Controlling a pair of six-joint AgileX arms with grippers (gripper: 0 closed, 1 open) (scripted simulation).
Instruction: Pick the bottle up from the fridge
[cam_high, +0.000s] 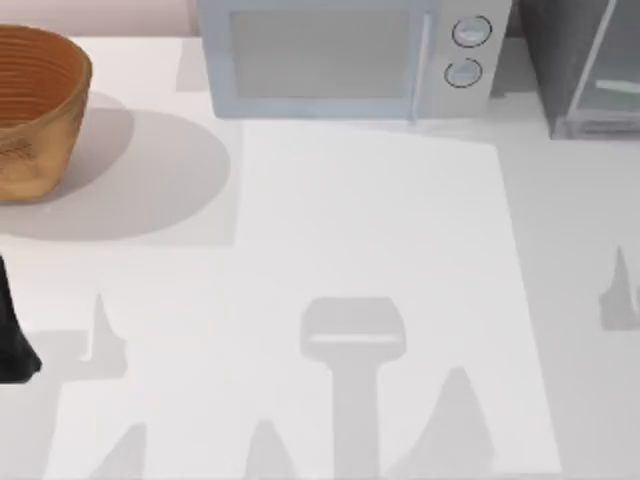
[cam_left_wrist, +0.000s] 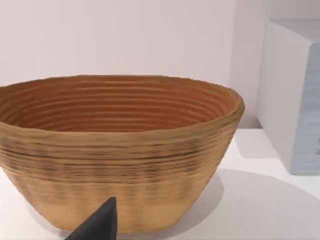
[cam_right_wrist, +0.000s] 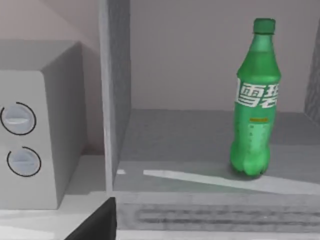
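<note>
The green bottle (cam_right_wrist: 254, 100) stands upright on the grey floor inside the fridge (cam_right_wrist: 116, 100), cap on and white lettering on its label. From above, the fridge (cam_high: 572, 62) is the dark grey cabinet at the table's far right corner. A dark part of my right gripper (cam_right_wrist: 96, 225) shows in front of the fridge's front ledge, well apart from the bottle and off to the microwave's side of it. My left arm (cam_high: 12, 340) stays parked at the table's left edge, its gripper (cam_left_wrist: 97, 226) facing the basket.
A white microwave (cam_high: 320, 55) with two round knobs (cam_right_wrist: 19, 140) stands at the back, directly left of the fridge. A woven brown basket (cam_high: 35, 110) sits at the far left. The white table (cam_high: 360, 250) stretches out in front of them.
</note>
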